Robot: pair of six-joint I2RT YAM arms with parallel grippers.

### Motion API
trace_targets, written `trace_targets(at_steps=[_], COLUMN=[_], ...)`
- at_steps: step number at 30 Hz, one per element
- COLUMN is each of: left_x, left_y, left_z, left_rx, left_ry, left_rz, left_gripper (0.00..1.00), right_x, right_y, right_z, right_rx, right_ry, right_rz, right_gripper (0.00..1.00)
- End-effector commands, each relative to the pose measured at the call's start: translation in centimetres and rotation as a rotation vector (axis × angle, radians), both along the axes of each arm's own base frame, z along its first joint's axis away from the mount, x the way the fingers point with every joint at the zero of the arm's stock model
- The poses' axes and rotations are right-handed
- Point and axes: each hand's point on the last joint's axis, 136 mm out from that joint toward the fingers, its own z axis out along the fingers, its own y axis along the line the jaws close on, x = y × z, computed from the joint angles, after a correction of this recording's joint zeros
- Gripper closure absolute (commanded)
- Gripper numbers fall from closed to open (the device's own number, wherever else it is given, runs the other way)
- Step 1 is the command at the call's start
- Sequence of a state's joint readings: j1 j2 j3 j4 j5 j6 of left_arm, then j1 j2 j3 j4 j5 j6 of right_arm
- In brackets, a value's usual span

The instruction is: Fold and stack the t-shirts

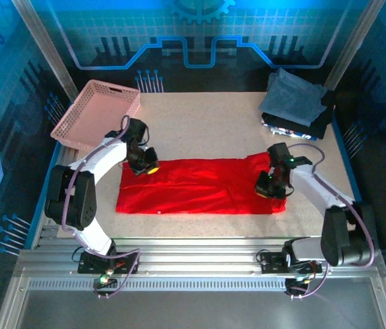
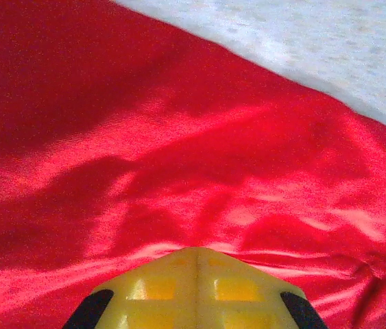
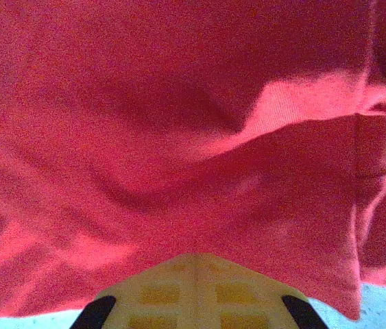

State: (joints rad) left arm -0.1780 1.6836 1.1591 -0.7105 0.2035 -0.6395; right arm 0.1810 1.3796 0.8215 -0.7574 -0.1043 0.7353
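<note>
A bright red t-shirt [image 1: 199, 186] lies folded into a long band across the middle of the table. My left gripper [image 1: 148, 166] is down on its upper left corner. In the left wrist view the yellow fingers [image 2: 179, 288] are pressed together at the tip [image 2: 196, 250], and wrinkles in the red cloth [image 2: 179, 137] run into it. My right gripper [image 1: 269, 188] sits on the shirt's right end, shut the same way [image 3: 194, 256], with red cloth [image 3: 145, 123] drawn to its tip. A stack of folded grey-blue and dark shirts [image 1: 295, 103] rests at the back right.
A pink mesh basket [image 1: 97, 113] stands at the back left corner, close behind the left arm. Bare speckled tabletop [image 1: 199, 123] lies behind the red shirt and in a strip in front of it.
</note>
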Motion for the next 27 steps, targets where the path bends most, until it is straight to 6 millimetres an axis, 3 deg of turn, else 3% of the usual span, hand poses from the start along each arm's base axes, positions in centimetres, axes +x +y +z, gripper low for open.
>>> trace_targets(at_steps=[1, 8, 15, 18, 23, 27], left_x=[0.3, -2.6, -6.6, -8.7, -11.1, -10.7], left_y=[2.1, 4.6, 4.5, 4.5, 2.5, -1.7], left_z=[-2.1, -5.9, -6.4, -6.5, -6.8, -6.4], left_rx=[0.059, 0.172, 0.151, 0.135, 0.068, -0.037], left_ry=[0.013, 0.171, 0.25, 0.271, 0.339, 0.327], left_rz=[0.006, 0.013, 0.022, 0.054, 0.097, 0.083], left_gripper=[1.0, 1.0, 1.0, 1.0, 1.0, 1.0], right_x=[1.1, 5.6, 12.6, 16.8, 26.1, 33.3], right_y=[0.7, 1.1, 3.5, 4.9, 8.4, 12.7], right_z=[-1.8, -3.8, -5.0, -5.4, -5.9, -4.5], right_rx=[-0.004, -0.115, -0.181, -0.179, -0.104, 0.09], right_ry=[0.016, 0.071, 0.116, 0.108, 0.013, -0.187], right_rz=[-0.027, -0.028, 0.017, 0.039, 0.107, 0.118], right_gripper=[0.96, 0.99, 0.97, 0.96, 0.89, 0.81])
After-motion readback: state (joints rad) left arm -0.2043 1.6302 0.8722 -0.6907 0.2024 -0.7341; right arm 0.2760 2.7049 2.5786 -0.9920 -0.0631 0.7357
